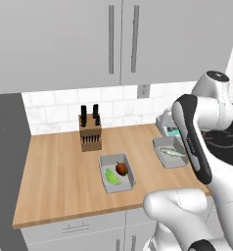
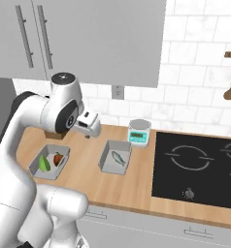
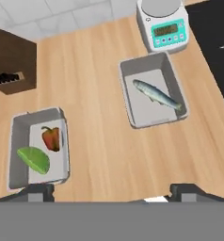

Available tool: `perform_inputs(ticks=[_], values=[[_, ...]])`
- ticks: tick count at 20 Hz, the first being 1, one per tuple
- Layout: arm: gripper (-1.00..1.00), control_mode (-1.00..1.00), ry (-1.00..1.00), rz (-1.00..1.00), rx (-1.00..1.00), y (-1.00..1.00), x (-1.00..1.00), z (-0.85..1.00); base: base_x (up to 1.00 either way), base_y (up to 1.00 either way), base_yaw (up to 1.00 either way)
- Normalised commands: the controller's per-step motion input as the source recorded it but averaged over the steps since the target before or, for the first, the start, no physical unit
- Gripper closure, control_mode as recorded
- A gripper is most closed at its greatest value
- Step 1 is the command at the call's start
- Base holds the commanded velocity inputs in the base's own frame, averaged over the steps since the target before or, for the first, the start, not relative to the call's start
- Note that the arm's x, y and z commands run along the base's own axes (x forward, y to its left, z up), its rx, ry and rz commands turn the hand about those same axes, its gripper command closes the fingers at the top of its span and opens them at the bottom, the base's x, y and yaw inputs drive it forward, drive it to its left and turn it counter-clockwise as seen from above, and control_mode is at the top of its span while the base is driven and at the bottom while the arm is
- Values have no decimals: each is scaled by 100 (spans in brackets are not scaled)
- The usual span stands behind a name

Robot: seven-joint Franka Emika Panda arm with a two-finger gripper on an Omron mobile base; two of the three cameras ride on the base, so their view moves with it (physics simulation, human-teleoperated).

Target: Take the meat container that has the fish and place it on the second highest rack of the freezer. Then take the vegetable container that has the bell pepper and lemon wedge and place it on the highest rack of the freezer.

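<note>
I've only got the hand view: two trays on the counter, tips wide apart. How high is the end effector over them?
Observer: In the right base view the end effector hangs well clear of the counter, open. It sits between the fish tray and the pepper tray and touches neither.
Operator: What lies past the pepper tray, off my left edge?
Observer: In the left base view the counter ends against a tall dark grey panel, on the far side of the pepper tray from the fish tray.
</note>
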Motion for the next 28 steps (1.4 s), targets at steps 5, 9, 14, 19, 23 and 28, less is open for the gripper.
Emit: perform_inputs(ticks=[5,9,14,19,23,28], values=[[-100,-100,-1,-50,7,0,-28,-39,0,0,0],[-100,-100,0,-42,9,-13,-24,-20,0,0,0],[-100,-100,0,-30,14,-11,-21,-14,0,0,0],[-100,-100,0,-22,21,-45,0,-23,0,0,0],[-100,-100,8,-15,20,-67,1,-41,0,0,0],[-100,-100,13,-3,7,-58,9,-26,0,0,0]])
